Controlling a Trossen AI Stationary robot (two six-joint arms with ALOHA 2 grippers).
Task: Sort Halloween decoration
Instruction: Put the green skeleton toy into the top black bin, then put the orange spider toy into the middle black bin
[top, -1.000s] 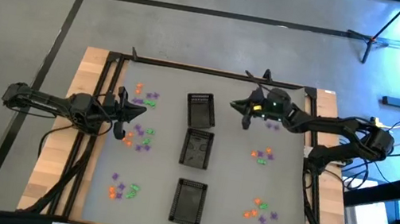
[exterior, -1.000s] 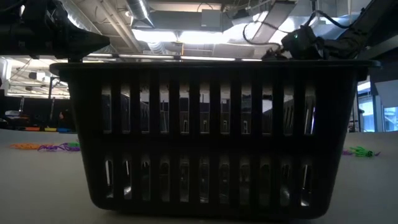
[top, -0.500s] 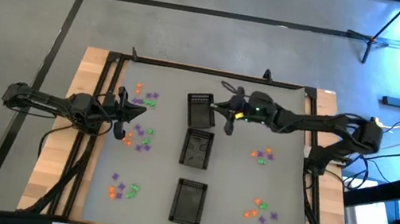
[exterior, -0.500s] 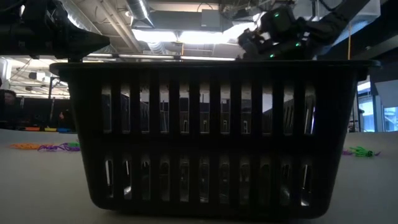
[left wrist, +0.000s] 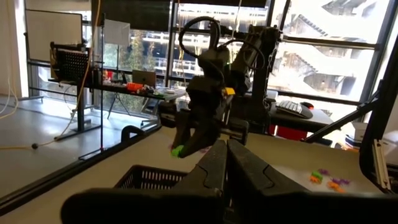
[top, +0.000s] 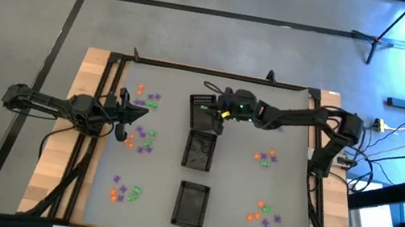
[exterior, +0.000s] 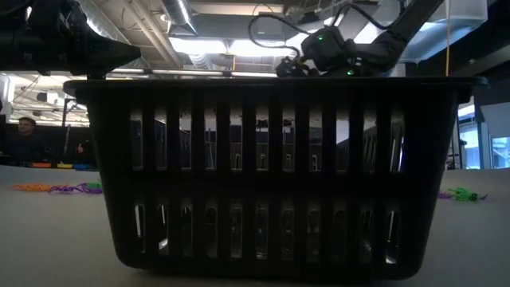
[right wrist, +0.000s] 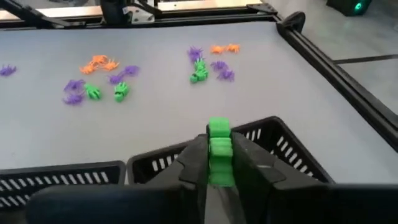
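Right hand (right wrist: pixel 219 163) has moved over the tray (right wrist: pixel 281 144), holding a green trinket (right wrist: pixel 219 152).

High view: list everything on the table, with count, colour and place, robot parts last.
Mesh trays: three, black, in a column down the table's middle.
Trinket clusters: six piles, five mixed orange, green and purple, one only purple; three on the left side, three on the right.
Green trinket: one, held in the right gripper above the far tray.
Table: grey top, wooden edges, black frame.
Right gripper: opening around the green trinket, over the far tray's rim.
Left gripper: shut, empty, beside the left clusters.
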